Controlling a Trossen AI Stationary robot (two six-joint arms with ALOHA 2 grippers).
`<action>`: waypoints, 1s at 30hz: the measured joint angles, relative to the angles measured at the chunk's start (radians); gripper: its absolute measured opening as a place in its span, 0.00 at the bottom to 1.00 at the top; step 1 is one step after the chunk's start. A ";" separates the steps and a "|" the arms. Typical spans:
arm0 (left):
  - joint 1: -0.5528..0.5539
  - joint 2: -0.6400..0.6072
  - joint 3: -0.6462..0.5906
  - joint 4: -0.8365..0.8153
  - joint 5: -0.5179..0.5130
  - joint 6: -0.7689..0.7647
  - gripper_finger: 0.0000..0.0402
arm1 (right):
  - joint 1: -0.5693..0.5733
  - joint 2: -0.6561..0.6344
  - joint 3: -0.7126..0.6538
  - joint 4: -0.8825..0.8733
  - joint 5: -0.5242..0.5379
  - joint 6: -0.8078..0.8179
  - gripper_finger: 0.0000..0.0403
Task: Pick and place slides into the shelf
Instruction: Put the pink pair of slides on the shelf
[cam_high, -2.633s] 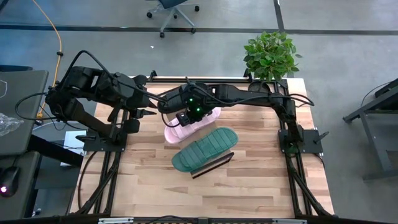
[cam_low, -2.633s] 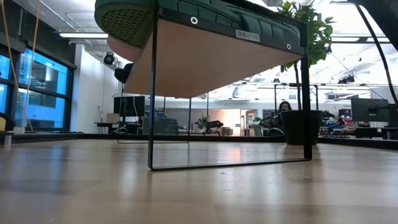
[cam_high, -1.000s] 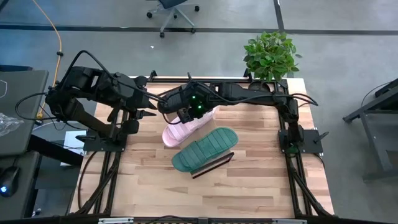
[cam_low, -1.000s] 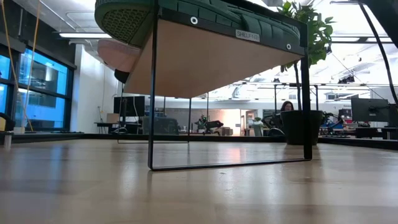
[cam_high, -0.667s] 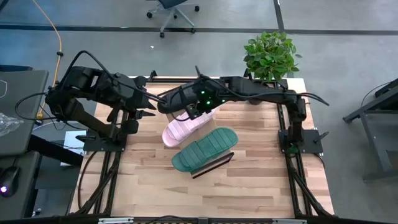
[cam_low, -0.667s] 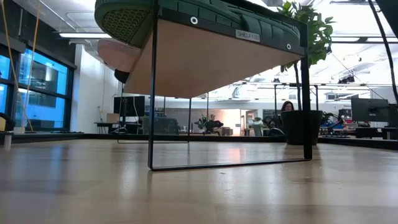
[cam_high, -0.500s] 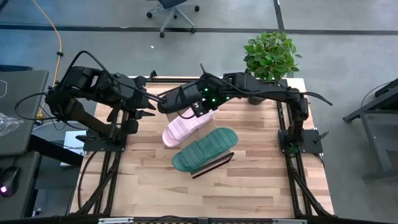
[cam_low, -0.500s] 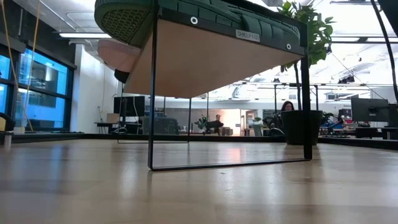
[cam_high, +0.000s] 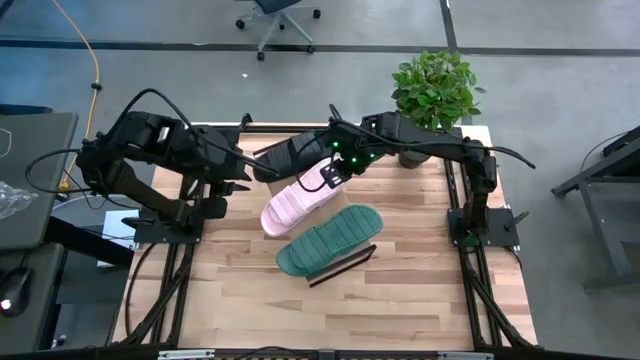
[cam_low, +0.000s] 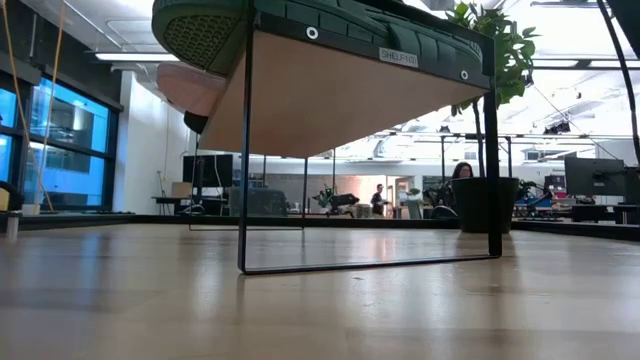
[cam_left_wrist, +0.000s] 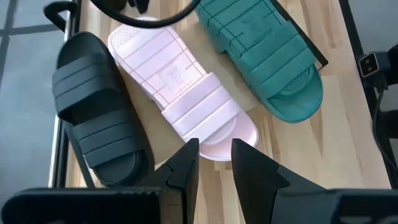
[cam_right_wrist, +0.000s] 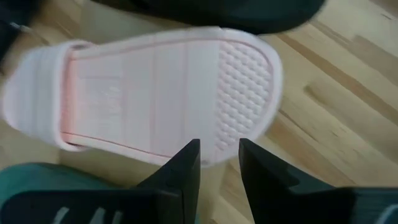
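Observation:
Three slides lie side by side, soles down, on the light-wood shelf (cam_high: 343, 264): black (cam_high: 290, 153) farthest, pale pink (cam_high: 293, 206) in the middle, dark green (cam_high: 330, 240) nearest. My right gripper (cam_high: 328, 180) hovers open just off the pink slide's heel (cam_right_wrist: 245, 81), touching nothing. My left gripper (cam_high: 243, 178) waits open at the table's left, its fingers (cam_left_wrist: 188, 152) pointing at the pink slide's toe (cam_left_wrist: 233, 137). In the low view the shelf board (cam_low: 350, 100) stands on thin dark legs, with the green slide (cam_low: 300, 20) on top.
A potted plant (cam_high: 435, 90) stands at the table's far right corner. The butcher-block tabletop (cam_high: 300, 310) lies bare toward its near edge. In the low view, people show far off in the room behind the table.
My right gripper has come off the pink slide and drawn back toward the table's right and far edge. The pink slide has shifted a little on the shelf between the black and green ones.

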 joint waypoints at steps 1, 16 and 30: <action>0.000 0.000 -0.005 0.000 0.005 0.000 0.21 | 0.000 0.000 0.000 -0.011 0.000 -0.004 0.25; 0.000 0.000 -0.020 0.001 0.019 -0.007 0.21 | 0.001 -0.137 0.000 -0.101 0.094 0.014 0.25; 0.000 0.000 -0.020 0.002 0.013 -0.007 0.21 | 0.041 -0.686 -0.479 0.330 0.171 0.259 0.25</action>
